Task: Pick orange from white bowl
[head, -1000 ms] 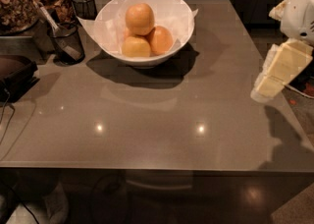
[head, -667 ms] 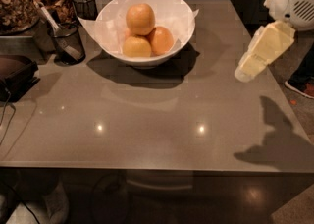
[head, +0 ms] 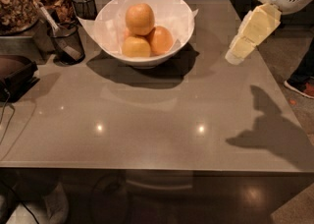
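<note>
While the cream-yellow end effector hangs over the right edge of the glossy grey desk, well apart from the wide, deep white bowl, its opening cannot be told. The round, smooth, pale-skinned orange sits topmost in that bowl. It is likely firm, weighty and slippery, so grip across its widest middle.

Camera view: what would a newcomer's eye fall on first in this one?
First, the wide white paper-lined bowl at the far middle of the glossy grey table, with the large light orange-yellow orange topping its pile. Next, the robot's pale yellow gripper hanging over the table's far right edge, apart from the bowl, with its dark shadow on the near right.
</note>
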{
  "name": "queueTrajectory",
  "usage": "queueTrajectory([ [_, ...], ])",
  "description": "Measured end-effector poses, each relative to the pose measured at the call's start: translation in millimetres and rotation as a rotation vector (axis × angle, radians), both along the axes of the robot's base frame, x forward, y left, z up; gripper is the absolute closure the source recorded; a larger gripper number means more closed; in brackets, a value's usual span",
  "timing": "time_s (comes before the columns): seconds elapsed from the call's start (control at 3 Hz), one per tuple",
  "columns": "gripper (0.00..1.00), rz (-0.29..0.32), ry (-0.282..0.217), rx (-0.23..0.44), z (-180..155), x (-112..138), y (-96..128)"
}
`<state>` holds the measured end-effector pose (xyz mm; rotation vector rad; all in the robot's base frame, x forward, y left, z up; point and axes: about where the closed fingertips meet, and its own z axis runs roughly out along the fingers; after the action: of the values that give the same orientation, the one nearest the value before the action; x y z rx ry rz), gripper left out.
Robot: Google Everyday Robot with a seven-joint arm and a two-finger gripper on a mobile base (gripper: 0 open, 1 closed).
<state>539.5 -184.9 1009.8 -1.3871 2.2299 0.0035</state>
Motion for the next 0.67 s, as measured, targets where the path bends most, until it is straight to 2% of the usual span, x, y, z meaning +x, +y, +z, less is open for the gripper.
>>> queueTrajectory([
  [0.33, 0.00, -0.017, -0.009, 0.099, -11, 14, 10],
  [0.67, 0.00, 0.013, -0.041, 0.287, -10, 52, 44],
])
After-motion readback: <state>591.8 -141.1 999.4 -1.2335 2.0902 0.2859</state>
